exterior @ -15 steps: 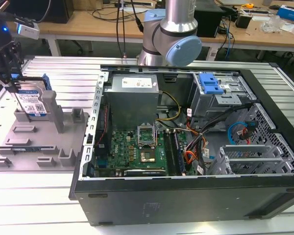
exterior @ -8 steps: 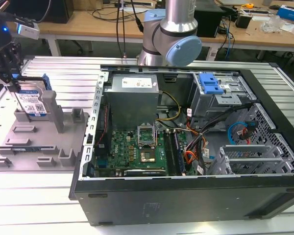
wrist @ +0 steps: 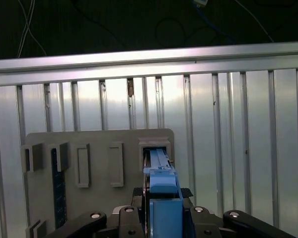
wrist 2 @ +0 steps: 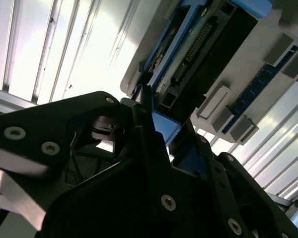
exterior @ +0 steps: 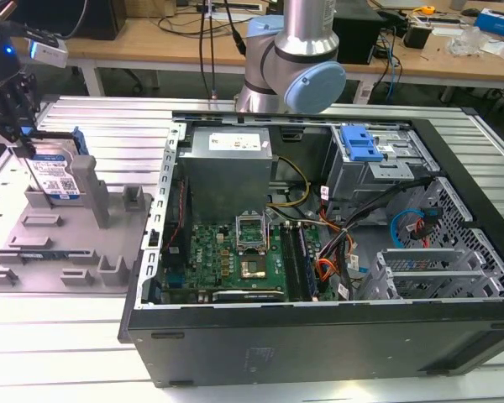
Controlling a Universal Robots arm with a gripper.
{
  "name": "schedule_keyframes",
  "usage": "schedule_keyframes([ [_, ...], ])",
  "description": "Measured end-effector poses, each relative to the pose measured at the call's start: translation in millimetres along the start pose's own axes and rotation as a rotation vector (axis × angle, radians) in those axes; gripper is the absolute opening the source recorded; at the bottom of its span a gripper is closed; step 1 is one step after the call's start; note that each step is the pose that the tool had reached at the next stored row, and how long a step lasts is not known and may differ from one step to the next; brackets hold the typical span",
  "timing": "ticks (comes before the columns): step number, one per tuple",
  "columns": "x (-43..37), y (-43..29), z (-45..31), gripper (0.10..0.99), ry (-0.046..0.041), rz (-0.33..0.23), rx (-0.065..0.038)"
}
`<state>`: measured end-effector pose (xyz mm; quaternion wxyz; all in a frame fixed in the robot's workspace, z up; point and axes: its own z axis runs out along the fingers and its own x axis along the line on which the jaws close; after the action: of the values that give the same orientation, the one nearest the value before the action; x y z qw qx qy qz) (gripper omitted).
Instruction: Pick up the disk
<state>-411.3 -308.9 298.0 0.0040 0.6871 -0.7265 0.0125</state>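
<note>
Silver metal, flat and rectangular, with a white-and-blue paper label: disk (exterior: 57, 178), framed by smooth blue plastic rails (exterior: 82, 162). Stands on edge, upright, at the exterior view's left, over the far part of the fixture (exterior: 76, 252). Cannot tell whether its lower edge touches the slot there or hangs just over it. Shows, in the second wrist view, a dark face and a row of fine connector pins.

Black, angular gripper (exterior: 27, 143), with round screw heads in both wrist views. Hangs above the disk and holds it narrowly, one finger on each flat side, the blue rail between them in the first wrist view.

Grey matte plastic for the fixture: a flat plate with square pegs and low blocks, lying on a table (exterior: 67, 353) of ribbed aluminium slats. One tall peg (exterior: 101, 197) just beside the disk, on the exterior view's right, close to the rail.

Black sheet-metal case (exterior: 319, 344), open on top, just beside the fixture on the exterior view's right. Inside: green board (exterior: 227, 252), grey metal box (exterior: 231, 172), coloured cables, silver cage (exterior: 365, 168) with a blue handle. Behind the case, round silver arm (exterior: 307, 34) with a pale blue cap.
</note>
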Motion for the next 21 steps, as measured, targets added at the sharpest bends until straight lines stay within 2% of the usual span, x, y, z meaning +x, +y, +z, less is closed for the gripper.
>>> schedule_keyframes([
  [6,0.0,0.0,-0.6,0.369,-0.0001,0.000,0.000],
  [9,0.1,-0.1,-5.5,0.369,0.0001,-0.001,0.000],
  [13,0.4,-0.2,-18.0,0.369,0.0000,-0.003,0.000],
  [14,0.5,-0.3,-24.8,0.369,0.0000,-0.004,0.000],
  [16,0.7,-0.4,-30.3,0.369,0.0000,-0.005,0.000],
  [17,0.8,-0.4,-35.1,0.369,0.0001,-0.005,0.000],
  [18,1.0,-0.6,-45.3,0.369,0.0000,-0.005,0.000],
  [20,1.2,-0.7,-52.9,0.369,0.0000,-0.005,0.000],
  [21,1.4,-0.7,-59.3,0.369,0.0000,-0.005,0.000],
])
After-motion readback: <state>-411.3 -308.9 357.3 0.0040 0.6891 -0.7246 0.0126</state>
